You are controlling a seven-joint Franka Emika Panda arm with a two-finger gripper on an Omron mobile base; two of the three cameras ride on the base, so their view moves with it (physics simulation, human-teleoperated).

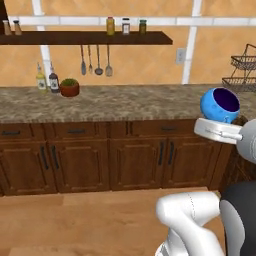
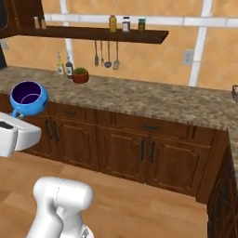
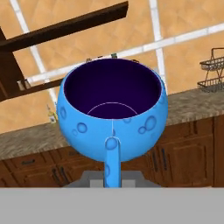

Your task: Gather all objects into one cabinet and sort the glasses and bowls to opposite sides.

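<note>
Both base views sit behind the arm, left and right, looking forward and down across the floor at the granite worktop [image 1: 115, 102], the wall shelf [image 1: 90, 38] and the hanging utensils [image 2: 106, 54]. Hand view rolled, very near the blue bowl [image 3: 113, 113], same worktop behind.

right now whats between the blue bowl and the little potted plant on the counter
In the right base view, the blue bowl is held above the floor; between it and the potted plant lies only bare granite counter. The two bottles stand beyond the plant.
</note>
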